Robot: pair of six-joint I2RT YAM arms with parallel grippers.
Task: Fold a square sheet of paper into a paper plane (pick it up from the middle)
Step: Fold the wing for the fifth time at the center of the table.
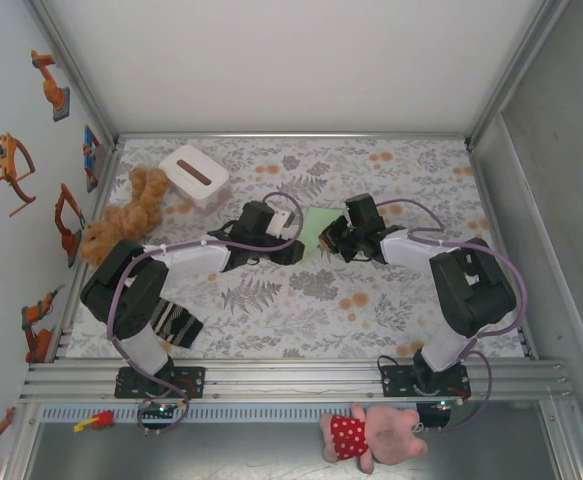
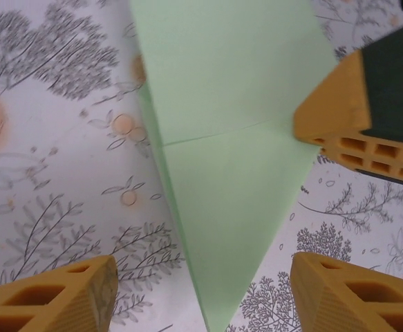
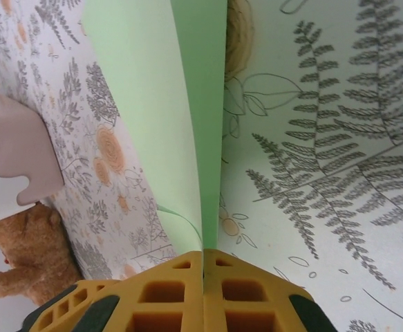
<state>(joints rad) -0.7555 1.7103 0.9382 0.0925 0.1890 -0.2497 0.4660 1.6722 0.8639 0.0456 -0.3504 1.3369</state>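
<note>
- One sheet of pale green paper [image 1: 316, 222] is counted.
- Two grippers are tallied: left gripper [image 2: 201, 290], right gripper [image 3: 202, 273].
- Two plush toys are spotted: brown bear [image 1: 123, 218], pink pig [image 1: 371, 432].
- One white box [image 1: 193, 175] is logged.
- One striped cloth [image 1: 176, 325] is noted.

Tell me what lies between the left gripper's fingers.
The pointed end of the folded pale green paper lies between the fingers of the left gripper, over the floral tablecloth; the left wrist view shows it.

Square sheet of paper [image 2: 229, 138]: pale green, folded to tapering point, crease across, one edge lifted.
</note>
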